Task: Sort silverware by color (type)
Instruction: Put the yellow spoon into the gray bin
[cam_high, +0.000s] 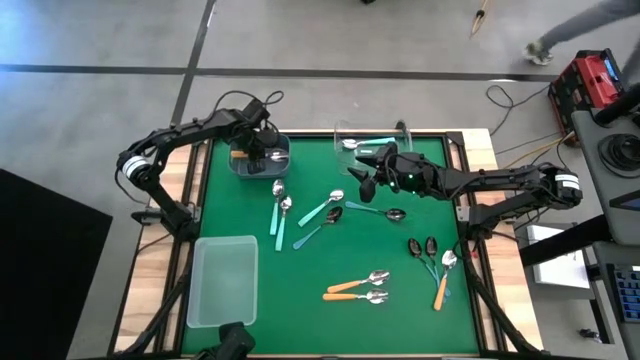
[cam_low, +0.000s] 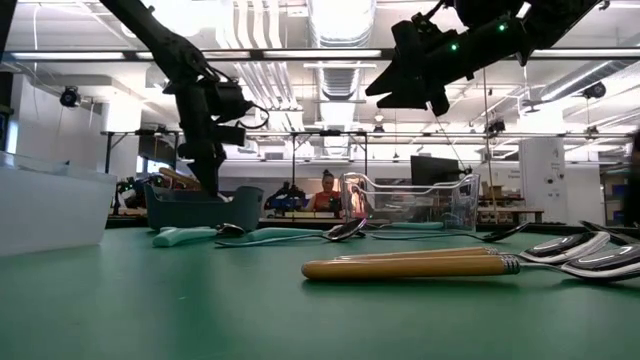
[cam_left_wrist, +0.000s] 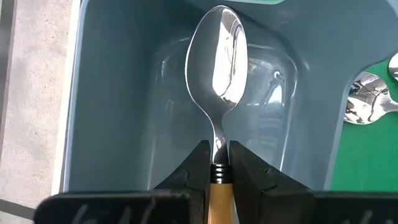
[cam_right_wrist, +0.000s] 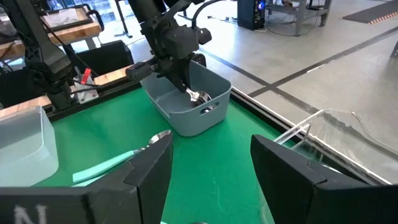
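Note:
My left gripper (cam_high: 262, 152) reaches down into the grey bin (cam_high: 240, 165) at the table's far left, shut on an orange-handled spoon (cam_left_wrist: 217, 62) whose silver bowl hangs inside the bin. My right gripper (cam_high: 368, 172) hovers open and empty above the table's far middle, its fingers (cam_right_wrist: 149, 168) half open. Loose spoons lie flat on the green mat: teal-handled ones (cam_high: 279, 215), dark ones (cam_high: 421, 248) and orange-handled ones (cam_high: 356, 285). My left gripper pinches the spoon between its two fingers (cam_left_wrist: 199, 168) at the ringed neck (cam_left_wrist: 219, 163), where the orange handle meets the metal stem. The fingers come steeply from above and lie across the spoon. The bowl (cam_right_wrist: 199, 96) hangs low in the bin; whether it touches the floor I cannot tell.
A clear bin (cam_high: 375, 135) with a teal-handled spoon in it stands at the far middle, just beyond my right gripper. A frosted tray (cam_high: 222, 280) sits at the near left. A person shows in the room beyond the table.

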